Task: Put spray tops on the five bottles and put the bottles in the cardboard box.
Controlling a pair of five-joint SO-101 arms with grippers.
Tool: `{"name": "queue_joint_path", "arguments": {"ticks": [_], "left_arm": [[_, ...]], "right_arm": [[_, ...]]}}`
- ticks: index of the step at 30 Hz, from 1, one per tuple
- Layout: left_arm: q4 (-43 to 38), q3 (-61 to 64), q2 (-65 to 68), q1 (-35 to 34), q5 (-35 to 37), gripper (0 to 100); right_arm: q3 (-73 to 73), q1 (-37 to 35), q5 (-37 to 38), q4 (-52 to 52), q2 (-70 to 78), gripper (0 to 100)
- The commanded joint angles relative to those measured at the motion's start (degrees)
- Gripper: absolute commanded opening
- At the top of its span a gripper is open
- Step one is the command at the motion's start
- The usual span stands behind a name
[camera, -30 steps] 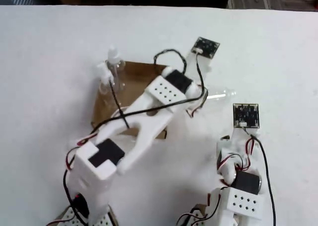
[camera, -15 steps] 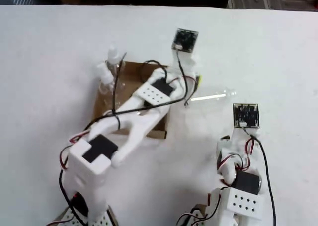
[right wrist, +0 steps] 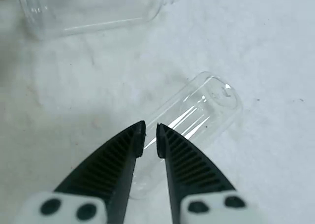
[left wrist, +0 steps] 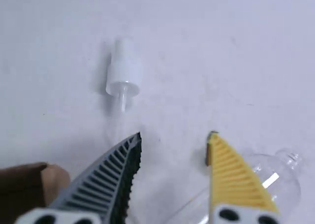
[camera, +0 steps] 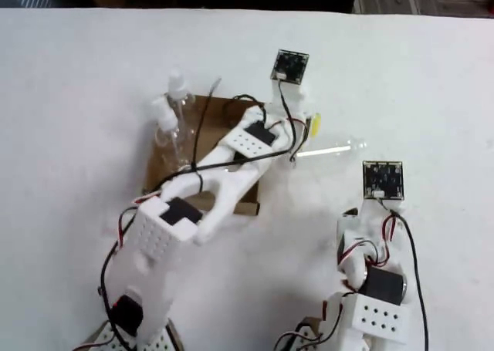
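My left gripper (left wrist: 174,135) is open above the bare table, one finger grey and one yellow. A white spray top (left wrist: 123,76) lies just beyond the fingertips. A clear bottle without a top (left wrist: 275,179) lies beside the yellow finger. From above, the left arm reaches across the cardboard box (camera: 202,118), its gripper (camera: 305,127) just right of the box by the lying bottle (camera: 333,147). Two bottles with spray tops (camera: 171,108) stand at the box's left side. My right gripper (right wrist: 149,130) is shut, empty, over a small clear cylinder (right wrist: 202,108) on its side, and another clear bottle (right wrist: 93,10) lies beyond.
The right arm (camera: 370,243) stands near the front right of the white table (camera: 432,89). Cables loop over the left arm above the box. A corner of the box (left wrist: 29,182) lies close to the grey finger.
The left arm's wrist has swung left and settled lower beside the box, its gripper now next to the lying bottle. The right arm has kept still.
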Motion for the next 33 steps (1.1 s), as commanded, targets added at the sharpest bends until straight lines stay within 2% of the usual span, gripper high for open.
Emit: {"name": "queue_joint_path", "arguments": {"ticks": [1,8,15,18,23,33], "left_arm": [[-0.6,-3.1,-0.2,-1.1,2.4,28],[10.7,-7.3,0.4,-1.1,3.1,28],[12.0,-5.5,1.2,-1.4,6.7,28],[12.7,-5.5,1.5,-1.6,10.6,28],[20.4,-5.5,1.5,-3.8,15.6,28],[26.5,-5.5,0.8,-1.7,15.7,28]], "right_arm": [[-0.4,-0.4,0.5,0.1,0.6,1.7],[-0.4,-0.4,0.5,0.2,0.6,1.7],[-0.4,-0.4,0.5,0.2,0.6,1.7],[-0.4,-0.4,0.5,0.2,0.6,1.7],[-0.4,-0.4,0.5,0.3,0.6,1.7],[-0.4,-0.4,0.5,0.3,0.6,1.7]]}}
